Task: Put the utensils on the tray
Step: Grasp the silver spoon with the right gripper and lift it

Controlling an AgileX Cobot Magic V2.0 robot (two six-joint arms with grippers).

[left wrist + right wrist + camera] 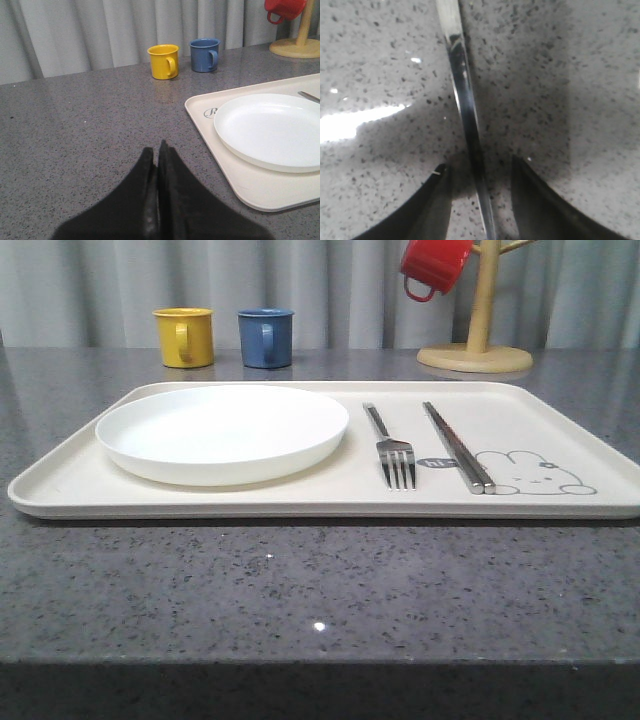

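Front view. Item one: large rectangular cream tray with low rim and rabbit drawing, lying on the speckled grey stone surface. On it: round white plate toward the left end, four-tined silver metal fork just beside it, pair of straight silver chopsticks next along, laid parallel like a place setting. Behind the tray: yellow mug, blue mug, red mug hung on a wooden mug stand; none are mine to move.

Left wrist view. My left pincer: black fingers pressed together, nothing held, parked over bare surface near the tray's plate end, I judge to keep clear.

Right wrist view. My right pincer: fingers spread, straddling a slim shiny metal handle lying on the surface, not yet clamped. I take this for the spoon, the one piece missing from the tray, though its bowl is out of frame.
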